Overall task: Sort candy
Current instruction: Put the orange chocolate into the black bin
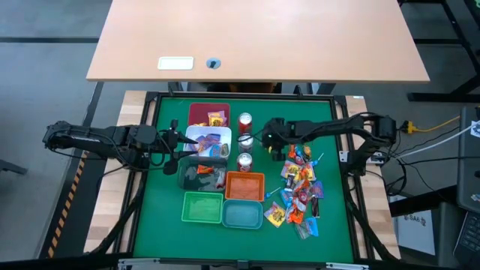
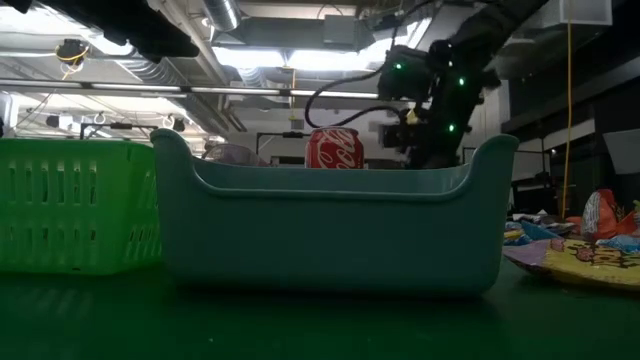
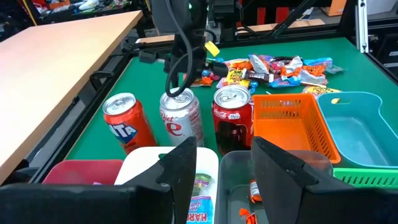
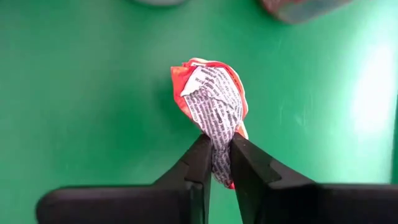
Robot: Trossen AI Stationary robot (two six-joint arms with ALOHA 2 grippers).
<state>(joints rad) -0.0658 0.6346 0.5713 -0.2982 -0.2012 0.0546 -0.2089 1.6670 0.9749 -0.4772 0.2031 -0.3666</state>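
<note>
The candy is a heap of small wrapped sweets lying on the green mat at the table's right, with blue lollipops among them. A few more pieces lie in the dark red bin, the white bin and the grey bin. My right gripper is beside the three cans, left of the heap, and is shut on one red-orange sweet. My left gripper hovers open over the white and grey bins and touches nothing. My right gripper pinches the red-orange sweet by one crumpled end of its wrapper, between the two fingertips. The fingers come from above, pointing down at the mat. The rest of the sweet, with its white printed side showing, sticks out past the fingertips over bare mat.
Three cans stand in a row at the mat's middle. The orange bin, green bin and teal bin sit toward the near side. A wooden table stands beyond the far edge. A black frame borders the mat.
</note>
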